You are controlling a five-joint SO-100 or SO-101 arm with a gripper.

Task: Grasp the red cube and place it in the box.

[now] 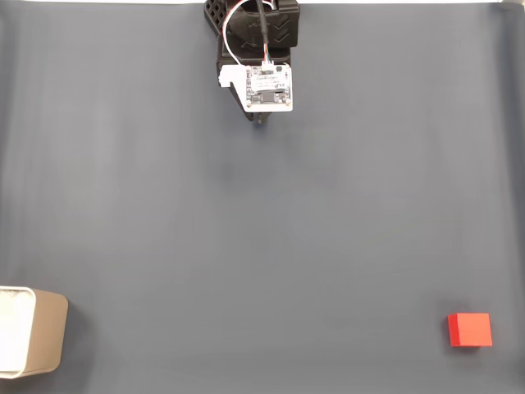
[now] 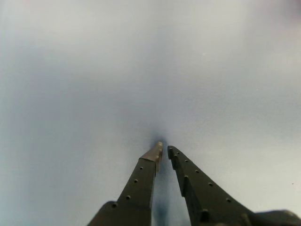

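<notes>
On the big grey table (image 1: 246,230) nothing has been done yet, for the arm (image 1: 256,49) waits at the top, the box (image 1: 37,332) sits empty at the bottom left, the red cube (image 1: 470,330) lies far off at the bottom right, and the gripper (image 2: 164,149) is nearly pinched together, holding nothing.

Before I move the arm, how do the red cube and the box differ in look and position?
In the fixed view, the red cube is bright red, solid and fully in frame near the bottom right corner. The box is beige with a white interior, open-topped, larger, and cut off by the left edge at the bottom left. Both rest on the dark grey table, far from the claw, whose fingertips are nearly together.
</notes>
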